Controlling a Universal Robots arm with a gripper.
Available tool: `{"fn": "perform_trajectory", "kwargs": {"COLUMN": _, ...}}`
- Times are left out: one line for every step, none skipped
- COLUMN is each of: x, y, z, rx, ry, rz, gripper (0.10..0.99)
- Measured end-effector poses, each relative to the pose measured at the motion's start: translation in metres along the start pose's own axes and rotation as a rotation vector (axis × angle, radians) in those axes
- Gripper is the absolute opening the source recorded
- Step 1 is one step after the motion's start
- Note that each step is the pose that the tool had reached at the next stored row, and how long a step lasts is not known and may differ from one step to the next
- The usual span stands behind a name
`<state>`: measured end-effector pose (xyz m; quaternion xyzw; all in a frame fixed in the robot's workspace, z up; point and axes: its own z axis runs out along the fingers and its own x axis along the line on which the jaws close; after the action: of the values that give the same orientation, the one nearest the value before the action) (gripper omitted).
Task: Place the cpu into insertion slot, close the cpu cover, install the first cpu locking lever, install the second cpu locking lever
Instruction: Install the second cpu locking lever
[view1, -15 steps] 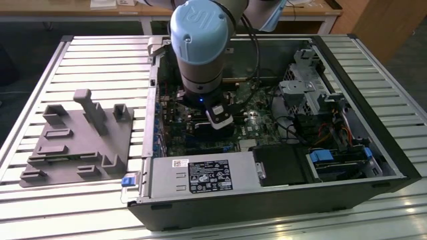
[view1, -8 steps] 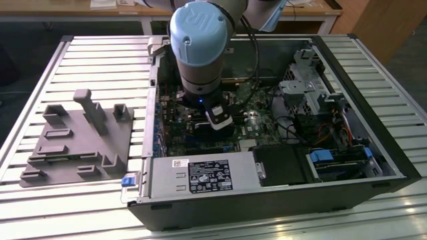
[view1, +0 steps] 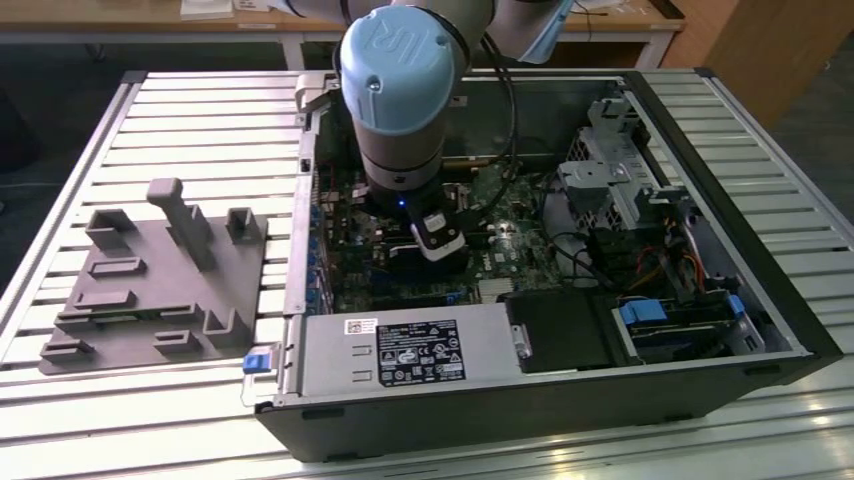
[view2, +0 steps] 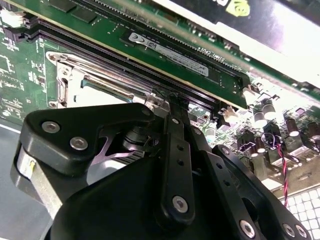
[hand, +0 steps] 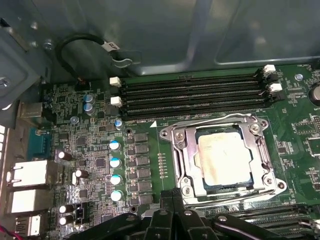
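Gripper: my fingers are pressing together, holding nothing, hovering beside the socket.
cpu: lying seated in the insertion slot.
cpu cover: lying closed around the cpu.

Cpu, pale silvery face, sits in the insertion slot on the green motherboard. Cpu cover lies closed around it. Four black memory slots run just beside the socket. Gripper near the socket's edge, fingers closed together.
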<state>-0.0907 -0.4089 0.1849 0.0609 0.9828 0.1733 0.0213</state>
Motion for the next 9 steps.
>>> {"fn": "perform_trajectory", "kwargs": {"x": 0.0000, "y": 0.0000, "z": 0.0000, "rx": 0.000, "ry": 0.0002, "rz": 0.000, "gripper": 0.106}}
{"fn": "perform_trajectory", "kwargs": {"x": 0.0001, "y": 0.0000, "z": 0.0000, "rx": 0.000, "ry": 0.0002, "rz": -0.001, "gripper": 0.106}}
{"fn": "perform_trajectory", "kwargs": {"x": 0.0001, "y": 0.0000, "z": 0.0001, "rx": 0.000, "ry": 0.0002, "rz": -0.001, "gripper": 0.106}}
{"fn": "perform_trajectory", "kwargs": {"x": 0.0001, "y": 0.0000, "z": 0.0001, "rx": 0.000, "ry": 0.0002, "rz": -0.001, "gripper": 0.106}}
{"fn": "perform_trajectory", "kwargs": {"x": 0.0001, "y": 0.0000, "z": 0.0001, "rx": 0.000, "ry": 0.0002, "rz": -0.001, "gripper": 0.106}}
{"fn": "perform_trajectory", "kwargs": {"x": 0.0001, "y": 0.0001, "z": -0.0001, "rx": 0.000, "ry": 0.0001, "rz": -0.001, "gripper": 0.106}}
{"fn": "perform_trajectory", "kwargs": {"x": 0.0001, "y": 0.0002, "z": -0.0002, "rx": 0.000, "ry": 0.0001, "rz": -0.001, "gripper": 0.106}}
{"fn": "perform_trajectory", "kwargs": {"x": 0.0001, "y": 0.0003, "z": -0.0005, "rx": 0.000, "ry": 0.0002, "rz": -0.001, "gripper": 0.106}}
{"fn": "perform_trajectory", "kwargs": {"x": 0.0001, "y": 0.0003, "z": -0.0009, "rx": 0.001, "ry": 0.0002, "rz": -0.001, "gripper": 0.106}}
